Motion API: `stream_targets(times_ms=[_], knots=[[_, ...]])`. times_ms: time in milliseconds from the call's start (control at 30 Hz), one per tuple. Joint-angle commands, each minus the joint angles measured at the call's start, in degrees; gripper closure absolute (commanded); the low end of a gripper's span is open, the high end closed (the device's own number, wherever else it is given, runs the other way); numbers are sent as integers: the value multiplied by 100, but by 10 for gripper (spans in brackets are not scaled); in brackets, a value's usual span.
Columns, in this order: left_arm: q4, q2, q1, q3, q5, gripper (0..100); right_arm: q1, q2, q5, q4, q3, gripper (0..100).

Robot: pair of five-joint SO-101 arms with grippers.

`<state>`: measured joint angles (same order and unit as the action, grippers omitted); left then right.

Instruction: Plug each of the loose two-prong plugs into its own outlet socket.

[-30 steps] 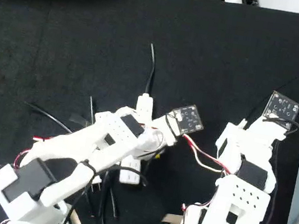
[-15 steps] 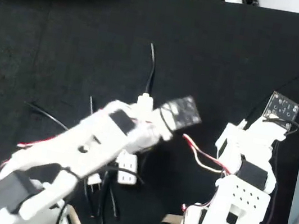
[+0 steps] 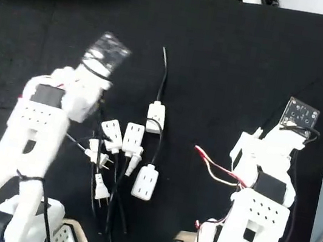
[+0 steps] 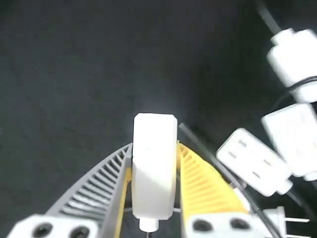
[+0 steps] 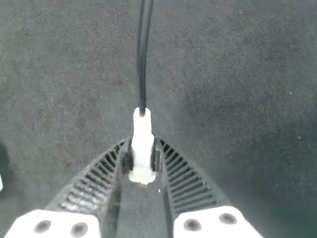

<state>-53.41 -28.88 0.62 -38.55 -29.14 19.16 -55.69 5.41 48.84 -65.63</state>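
- Currently, the left gripper [image 4: 154, 148] is pinched on a white block [image 4: 154, 173], with one ribbed finger flat against each long side. Whether this block is a plug body or a socket cannot be told from the rounded end that shows.
- The right gripper [image 5: 142, 153] is pressed together on a narrow white connector [image 5: 142, 130]. Its black cable [image 5: 144, 54] runs straight away from the fingers.
- Handling (judgement): the moulded bodies are probably light, rigid and smooth, so a shallow grip may let them twist or slip.
- Take hold across the flat sides of a body, back from the prongs or the slot face, and never on the cable.
- The cables look thin and springy. Expect them to tug on neighbouring parts and to turn a released body.
- The prongs are thin metal and a side load could bend them. Present them square to the slots.
- Location: the loose parts lie bunched on the table [image 3: 233, 58], midway along its near edge, between the two arms.
- One outlet socket [image 3: 144, 181] lies nearest that edge. A two-prong plug [image 3: 101, 190] lies close beside it, amid the crossing cables.
- Appearance: all bodies are white and blocky with rounded corners. A slotted socket face [image 4: 252, 161] shows paired slots.
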Motion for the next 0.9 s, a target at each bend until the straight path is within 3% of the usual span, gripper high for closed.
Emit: stream_targets(times_ms=[0,300,533,867], knots=[[369,132,119,-321,-281,971,-88,-119,0,-97,-13,987],[1371,1538,295,-690,-290,956,-281,-101,-9,-97,-66,987],[1556,1925,778,-382,149,755,-281,-92,-9,-97,-66,987],[2022,1916,1376,-312,70,744,-290,-84,-9,-97,-66,987]])
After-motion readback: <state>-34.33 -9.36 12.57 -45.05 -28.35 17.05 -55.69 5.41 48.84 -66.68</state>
